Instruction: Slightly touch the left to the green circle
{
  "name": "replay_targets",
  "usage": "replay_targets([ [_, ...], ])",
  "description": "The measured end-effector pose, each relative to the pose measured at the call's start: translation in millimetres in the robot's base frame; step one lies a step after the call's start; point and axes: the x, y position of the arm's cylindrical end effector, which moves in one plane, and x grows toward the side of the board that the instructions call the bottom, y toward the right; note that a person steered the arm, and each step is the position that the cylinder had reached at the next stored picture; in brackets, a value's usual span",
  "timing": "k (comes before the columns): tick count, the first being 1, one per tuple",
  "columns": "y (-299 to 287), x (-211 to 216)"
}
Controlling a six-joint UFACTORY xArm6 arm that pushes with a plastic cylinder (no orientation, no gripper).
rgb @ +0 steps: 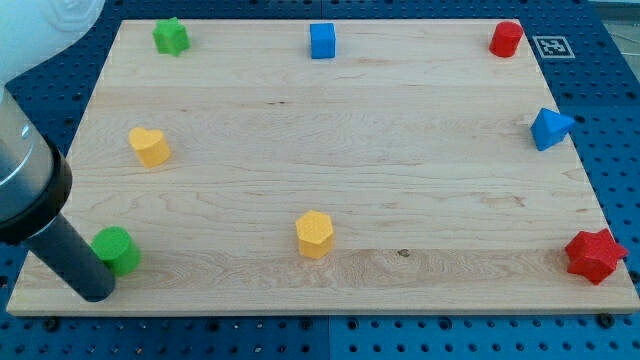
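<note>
The green circle block [119, 249] sits near the board's bottom-left corner. My tip [97, 292] is at the lower end of the dark rod, just to the left of and below the green circle, touching or nearly touching its left side. The rod rises up and to the view's left and covers part of the block's left edge.
On the wooden board [350, 150]: a green star [171, 37] top left, a blue cube [322, 41] top centre, a red cylinder [506, 39] top right, a blue triangle [550, 128] right, a red star [594, 256] bottom right, a yellow hexagon [314, 234] bottom centre, a yellow heart [149, 146] left.
</note>
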Motion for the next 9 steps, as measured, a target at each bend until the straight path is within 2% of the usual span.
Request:
replay_targets([
  [3, -26, -2],
  [9, -27, -37],
])
